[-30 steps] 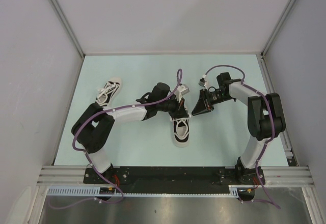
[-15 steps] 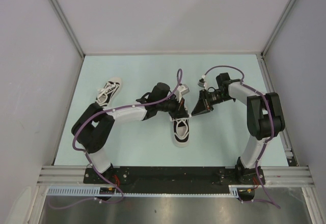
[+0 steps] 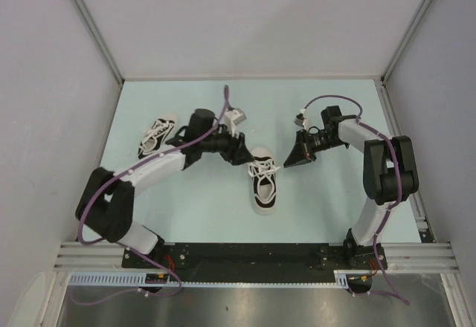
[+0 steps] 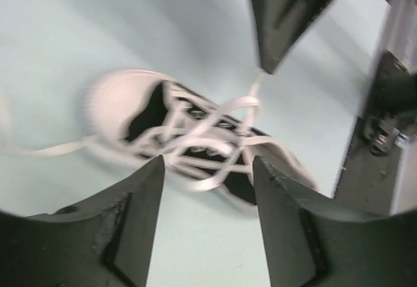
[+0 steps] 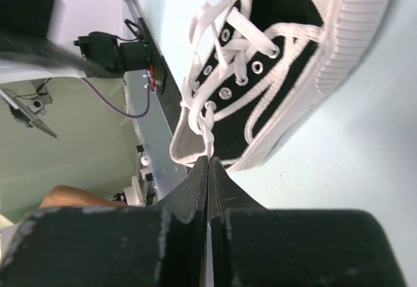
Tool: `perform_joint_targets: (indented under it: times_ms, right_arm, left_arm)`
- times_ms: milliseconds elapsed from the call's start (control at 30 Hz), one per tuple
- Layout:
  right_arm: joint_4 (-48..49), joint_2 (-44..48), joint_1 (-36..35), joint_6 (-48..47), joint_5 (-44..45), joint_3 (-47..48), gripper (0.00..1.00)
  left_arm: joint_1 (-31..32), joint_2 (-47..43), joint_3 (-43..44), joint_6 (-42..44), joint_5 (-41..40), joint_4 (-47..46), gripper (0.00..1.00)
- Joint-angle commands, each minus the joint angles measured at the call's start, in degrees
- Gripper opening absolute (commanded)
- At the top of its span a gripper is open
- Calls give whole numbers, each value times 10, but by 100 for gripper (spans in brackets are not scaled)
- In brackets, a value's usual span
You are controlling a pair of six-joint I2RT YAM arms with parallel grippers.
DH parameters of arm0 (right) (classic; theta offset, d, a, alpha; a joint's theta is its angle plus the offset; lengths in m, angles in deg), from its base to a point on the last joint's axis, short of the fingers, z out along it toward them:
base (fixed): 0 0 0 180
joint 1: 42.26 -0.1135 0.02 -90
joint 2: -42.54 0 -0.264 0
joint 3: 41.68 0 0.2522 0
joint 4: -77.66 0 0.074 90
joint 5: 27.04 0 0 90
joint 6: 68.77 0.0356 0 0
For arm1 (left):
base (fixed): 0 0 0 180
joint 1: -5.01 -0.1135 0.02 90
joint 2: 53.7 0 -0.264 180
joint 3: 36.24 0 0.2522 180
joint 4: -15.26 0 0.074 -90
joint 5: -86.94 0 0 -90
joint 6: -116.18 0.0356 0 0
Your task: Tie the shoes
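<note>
The centre shoe [image 3: 265,184] lies flat on the pale table [image 3: 327,201] between the 2 grippers, with its white toe cap [image 4: 114,101] pointing away from the arm bases. Its white laces [image 4: 195,130] sit loose and crossed over the tongue.

1 lace end [image 5: 207,140] runs from the top eyelets straight into the right gripper [image 5: 208,160]. That gripper's 2 fingers are pressed together, pinching the lace end, and the tip sits just beside the shoe's right flank.

The left gripper [image 4: 208,169] hovers near the toe end on the opposite flank. Its 2 fingers are spread and hold nothing; the laced upper shows through the gap. 1 blurred strand [image 4: 52,148] trails onto the table beyond the left finger.

The second shoe [image 3: 158,135] lies behind the left gripper, beside that arm's forearm, well apart from both tips.
</note>
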Motion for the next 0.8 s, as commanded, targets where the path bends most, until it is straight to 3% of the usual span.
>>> perform_joint_targets:
  times_ms: [0,133,400,533,767]
  right_arm:
    - [-29,39,6,-22,24,12,0]
    - [-32,53,11,-22,36,12,0]
    - [-34,109,14,-12,88,12,0]
    - [-36,120,11,-13,109,12,0]
    - [-40,142,12,-12,160,12,0]
  left_arm:
    - [-81,-51,23,58,-32,68,64]
    - [-99,22,107,140,-106,107,65]
    - [-84,246,314,183,-245,177,59]
    - [-70,329,427,199,-265,218,58]
    - [-46,380,470,214,-261,213,57]
